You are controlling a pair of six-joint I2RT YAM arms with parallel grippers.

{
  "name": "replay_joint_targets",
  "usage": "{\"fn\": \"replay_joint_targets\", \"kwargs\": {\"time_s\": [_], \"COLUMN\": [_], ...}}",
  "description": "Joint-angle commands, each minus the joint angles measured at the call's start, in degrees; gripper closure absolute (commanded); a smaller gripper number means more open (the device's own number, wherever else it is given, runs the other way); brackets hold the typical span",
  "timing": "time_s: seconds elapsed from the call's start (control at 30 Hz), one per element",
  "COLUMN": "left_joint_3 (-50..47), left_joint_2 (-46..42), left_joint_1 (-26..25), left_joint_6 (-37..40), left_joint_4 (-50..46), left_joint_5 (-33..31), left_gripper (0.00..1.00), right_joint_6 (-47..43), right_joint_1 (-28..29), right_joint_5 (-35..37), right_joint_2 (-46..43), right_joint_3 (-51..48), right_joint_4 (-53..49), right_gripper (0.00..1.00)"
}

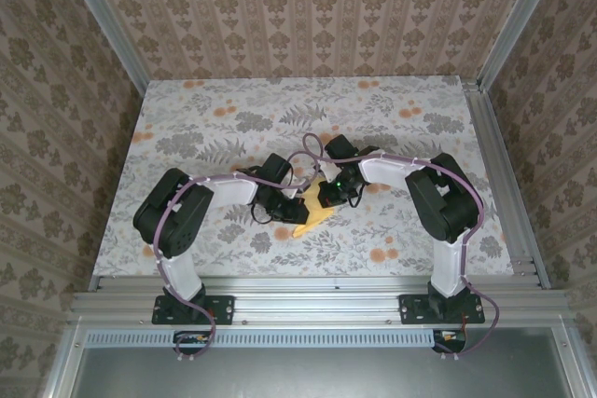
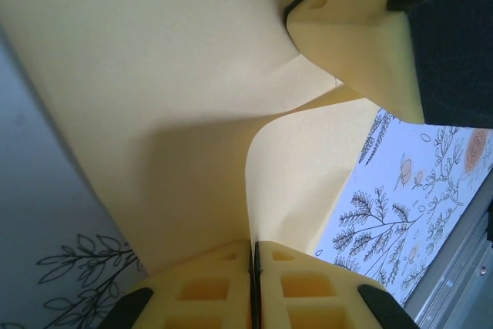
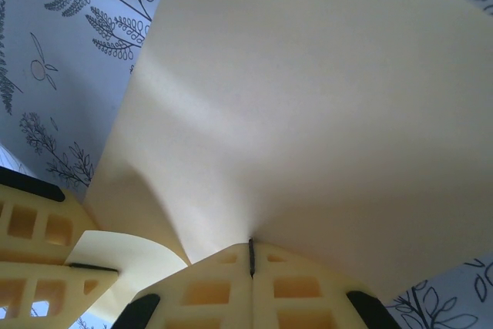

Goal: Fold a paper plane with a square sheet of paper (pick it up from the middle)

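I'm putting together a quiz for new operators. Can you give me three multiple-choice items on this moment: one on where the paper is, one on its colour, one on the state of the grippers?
1. Where is the sheet of paper?
A. At the middle of the table, between the left gripper and the right gripper
B. At the far left corner
C. On the front metal rail

2. What colour is the paper?
A. White
B. Pale yellow
C. Blue

3. How do the grippers stand?
A. Both open
B. Left open, right shut
C. Both shut on the paper

Answers:
1 A, as the top view shows the sheet mid-table where the two arms meet.
2 B, as it looks pale yellow in all three views.
3 C, as each wrist view shows its own fingers pressed together with the paper's edge between them.
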Motion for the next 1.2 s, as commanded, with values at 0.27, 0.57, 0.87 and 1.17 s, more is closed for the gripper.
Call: {"fn": "replay_joint_targets", "kwargs": {"time_s": [0.27, 0.57, 0.87, 1.17], "left_joint_3": [-1.48, -1.95, -2.41, -4.64], "left_joint_2": [2.82, 3.96, 4.95, 4.0], "left_joint_1": [-0.52, -0.47, -0.51, -0.44], "left_joint_6": [1.84, 2.05, 1.92, 0.36], "left_joint_4": [-0.53, 0.07, 1.12, 3.55], "left_joint_5": [-1.95, -1.9, -1.8, -2.91], "left_gripper": [0.9, 0.9, 0.9, 0.92], "right_joint_6": [0.39, 3.47, 15.38, 18.42], "right_joint_1": [0.05, -2.24, -3.04, -1.98], "right_joint_5": [2.11, -0.87, -13.43, -13.8], "right_joint_2": [-1.12, -7.77, -13.22, -13.25], "right_joint_3": [-0.55, -3.46, -14.51, -18.08], "right_joint_4": [-2.79, -0.95, 10.28, 14.32], "right_gripper": [0.93, 0.87, 0.93, 0.95]}}
